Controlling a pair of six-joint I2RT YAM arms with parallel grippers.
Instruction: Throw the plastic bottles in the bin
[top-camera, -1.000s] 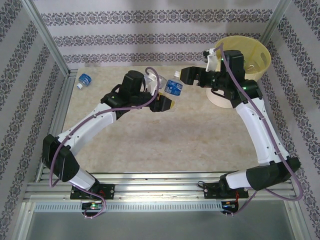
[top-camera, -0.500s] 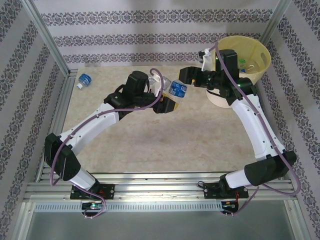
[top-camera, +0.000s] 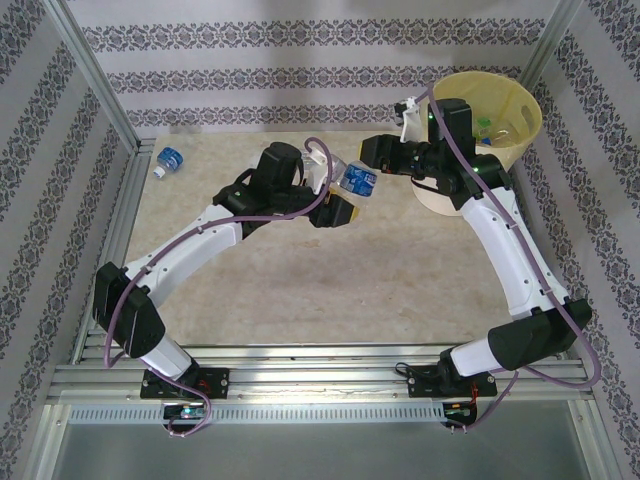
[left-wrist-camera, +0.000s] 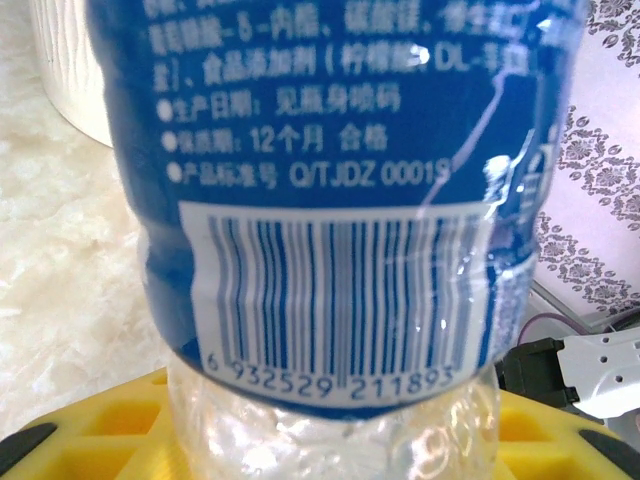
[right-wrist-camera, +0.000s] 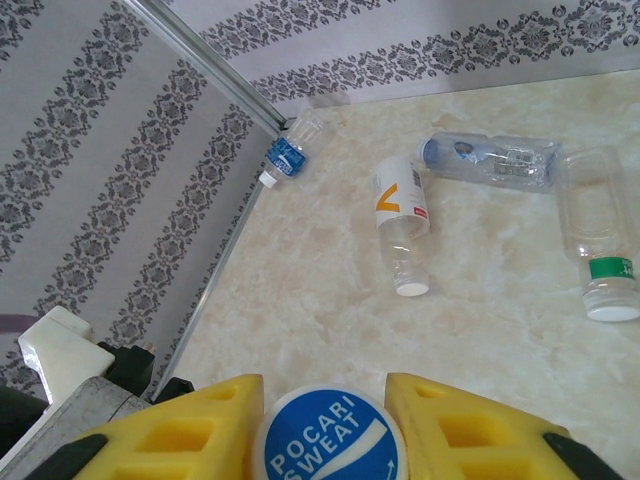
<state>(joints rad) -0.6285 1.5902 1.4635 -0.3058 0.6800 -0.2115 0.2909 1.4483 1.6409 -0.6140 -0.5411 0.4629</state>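
Observation:
A clear plastic bottle (top-camera: 357, 179) with a blue label hangs in the air between the two arms, over the middle back of the table. My left gripper (top-camera: 343, 198) is shut on its lower body; the barcode label (left-wrist-camera: 330, 290) sits just above the yellow fingers (left-wrist-camera: 90, 440). My right gripper (right-wrist-camera: 325, 440) is closing on the bottle's blue-and-white cap (right-wrist-camera: 325, 445), with a yellow finger on each side. The pale-yellow bin (top-camera: 528, 118) stands at the back right, behind the right gripper (top-camera: 369, 165), with bottles (top-camera: 486, 126) inside. Its wall (left-wrist-camera: 70, 90) shows beyond the bottle.
More bottles lie on the table's back left: a small blue-labelled one (right-wrist-camera: 286, 154) (top-camera: 168, 160) by the wall rail, an orange-labelled one (right-wrist-camera: 402, 205), a long clear one (right-wrist-camera: 490, 160) and a green-labelled one (right-wrist-camera: 600, 245). Patterned walls and metal rails enclose the table.
My left gripper has held the bottle almost still beside the right gripper. The right gripper has come in to meet its cap.

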